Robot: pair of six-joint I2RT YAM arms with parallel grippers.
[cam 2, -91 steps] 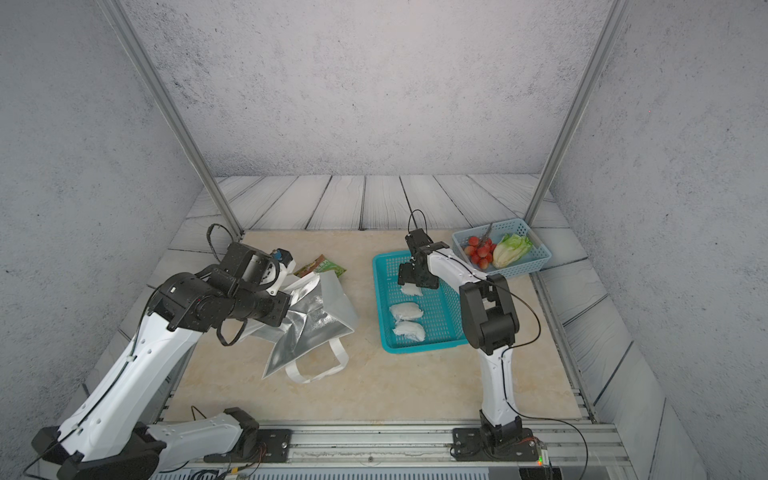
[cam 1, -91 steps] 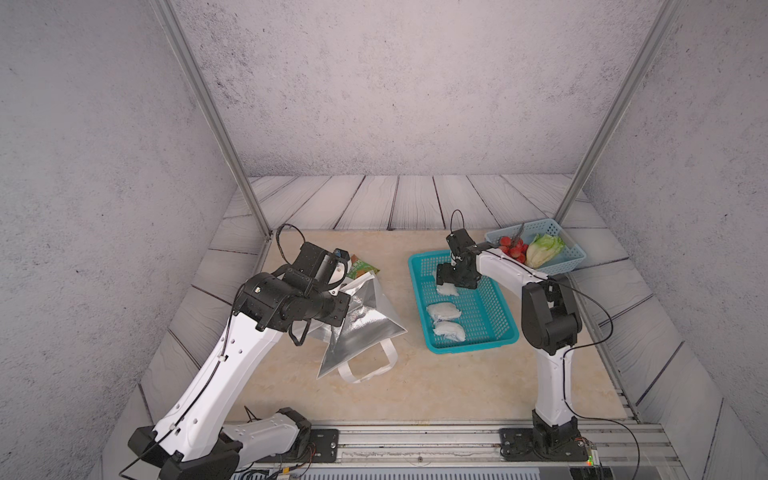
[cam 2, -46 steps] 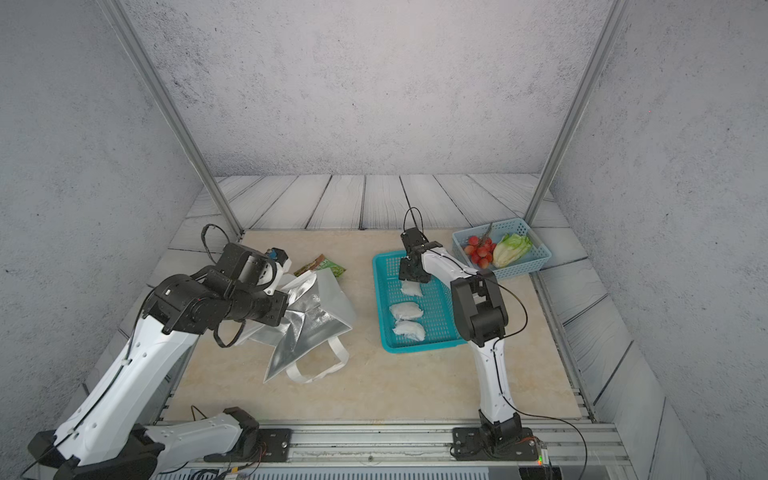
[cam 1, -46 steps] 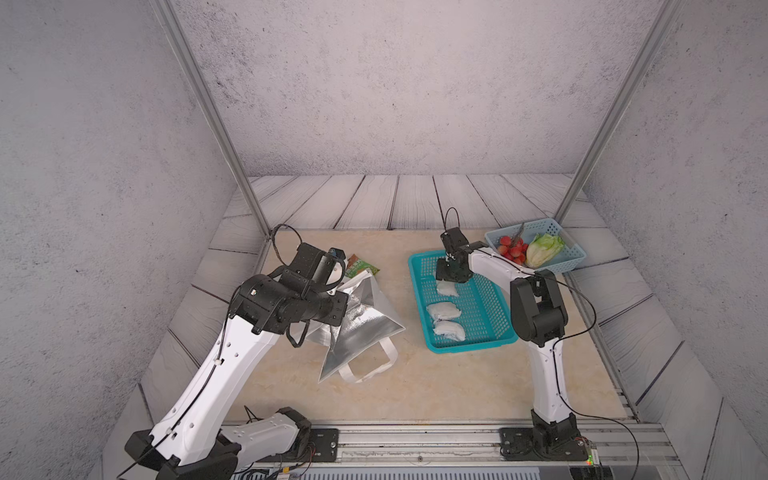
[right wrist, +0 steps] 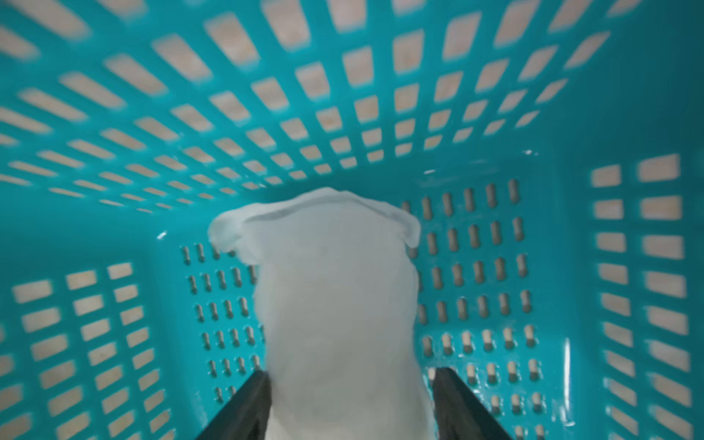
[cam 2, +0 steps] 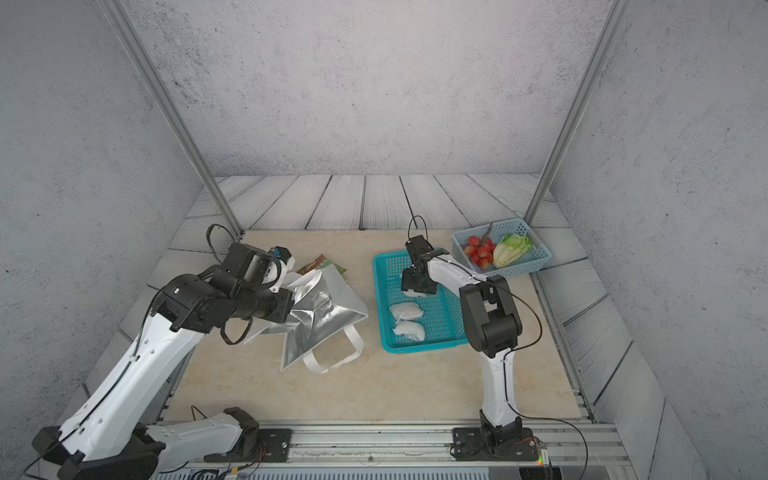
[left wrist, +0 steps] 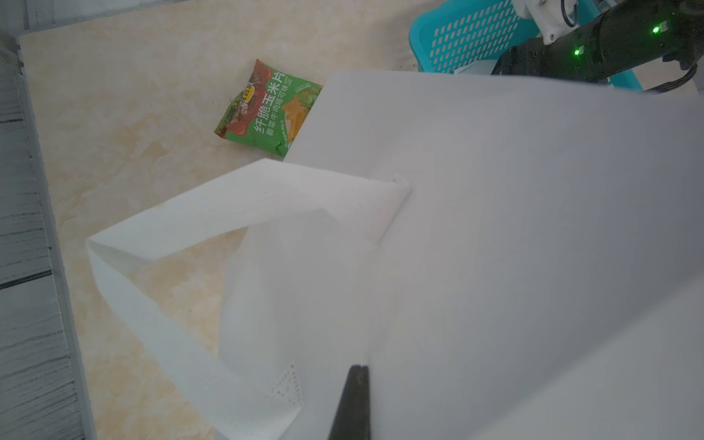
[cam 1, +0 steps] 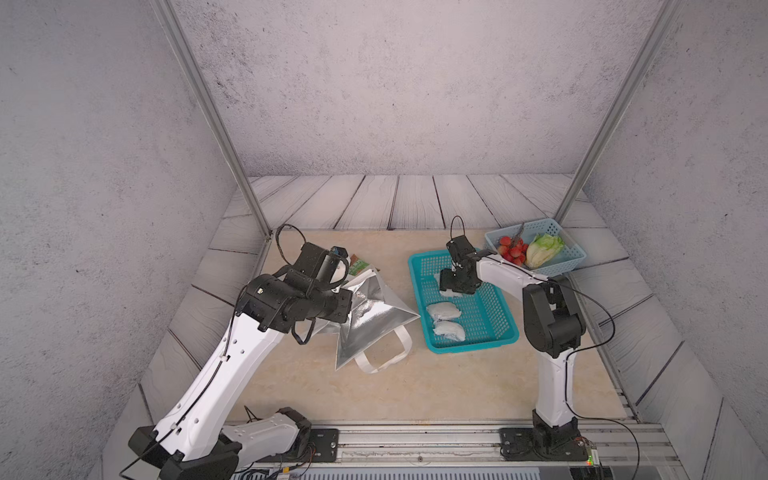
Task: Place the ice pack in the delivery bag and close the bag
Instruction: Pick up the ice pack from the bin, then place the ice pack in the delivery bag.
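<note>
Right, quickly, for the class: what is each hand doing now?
Left hand: closed on the delivery bag.
Right hand: astride an ice pack in the teal basket; grip cannot be told.

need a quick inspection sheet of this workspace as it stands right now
surface: beige tabletop, no spills seen
job's things: delivery bag lying tipped, foil lining showing; three ice packs in the teal basket, none bagged
clutter: green snack packet beside the bag; pale blue basket holding tomatoes and lettuce
grippers: left gripper shut on the bag's edge; right gripper straddles the farthest ice pack, grip unclear
cables: black loops above both wrists
surroundings: grey walls, metal posts, pale wood-plank flooring
</note>
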